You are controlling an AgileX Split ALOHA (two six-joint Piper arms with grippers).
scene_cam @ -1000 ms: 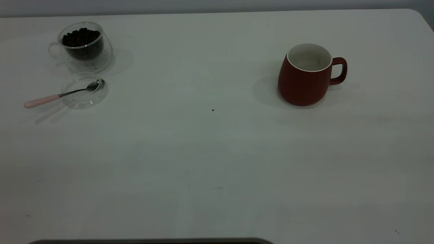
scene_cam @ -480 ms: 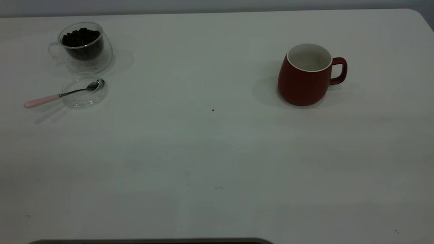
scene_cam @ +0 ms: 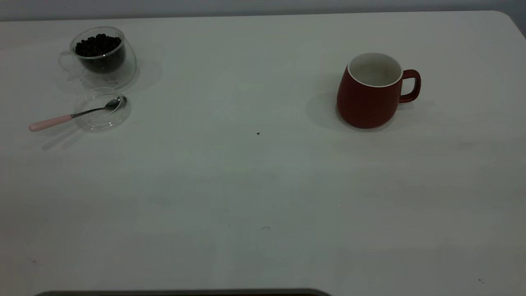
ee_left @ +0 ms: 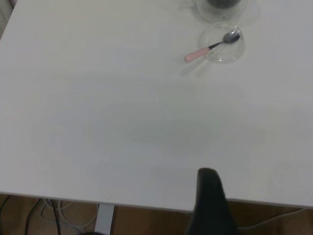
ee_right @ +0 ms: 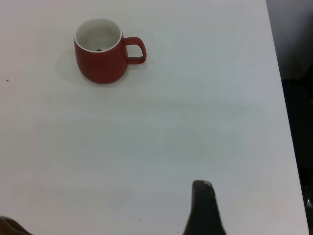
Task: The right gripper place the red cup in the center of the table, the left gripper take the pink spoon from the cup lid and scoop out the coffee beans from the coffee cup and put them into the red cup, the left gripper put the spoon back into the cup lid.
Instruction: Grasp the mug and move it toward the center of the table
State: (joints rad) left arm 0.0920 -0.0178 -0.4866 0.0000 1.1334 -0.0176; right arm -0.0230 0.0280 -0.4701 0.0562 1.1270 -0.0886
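Note:
The red cup (scene_cam: 372, 92) stands upright on the right half of the table (scene_cam: 263, 185), handle to the right; it also shows in the right wrist view (ee_right: 100, 54). The coffee cup (scene_cam: 100, 55) with coffee beans (scene_cam: 98, 45) stands at the far left. Just in front of it lies the cup lid (scene_cam: 102, 112), with the pink spoon (scene_cam: 61, 119) resting bowl-in-lid, handle sticking out left. The left gripper (ee_left: 210, 205) hangs over the table's near edge, far from the spoon (ee_left: 210, 47) and lid (ee_left: 224, 45). The right gripper (ee_right: 203, 210) is well short of the red cup. Neither gripper holds anything.
A small dark speck (scene_cam: 258, 133) lies near the table's middle. The table's rounded corner (scene_cam: 507, 16) is at the back right. A dark strip (scene_cam: 185, 292) runs along the near edge. Cables (ee_left: 49, 215) hang below the table edge in the left wrist view.

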